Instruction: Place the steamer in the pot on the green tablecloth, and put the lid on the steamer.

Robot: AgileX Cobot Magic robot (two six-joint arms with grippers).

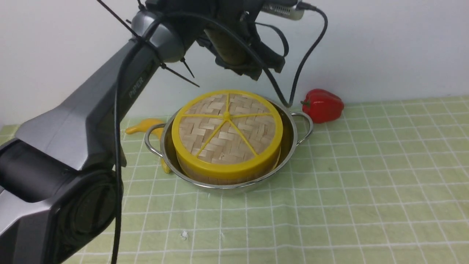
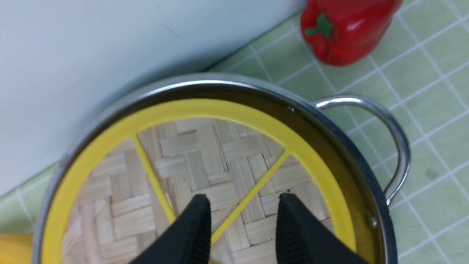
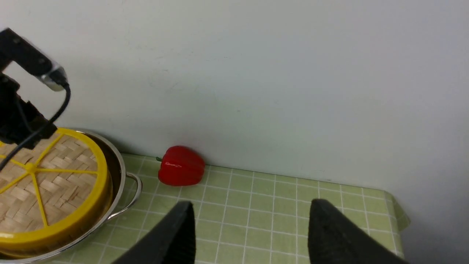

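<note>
Front view: lid (image 1: pixel 227 126) atop steamer (image 1: pixel 194 173).

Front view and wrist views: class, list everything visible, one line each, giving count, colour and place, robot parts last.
wall: one, white, at the back
green tablecloth: one, pale green with white grid, under everything
pot: one, shiny steel, on the green tablecloth
steamer: one, bamboo, inside the pot
lid: one, bamboo with yellow rim and spokes, on the steamer
red bell pepper: one, red, by the wall, right of the pot
banana: one, yellow, left of the pot, partly hidden
left arm: one, grey, reaching over the pot
left gripper: one, black, open, above the lid
right gripper: one, black, open, above the green tablecloth
</note>
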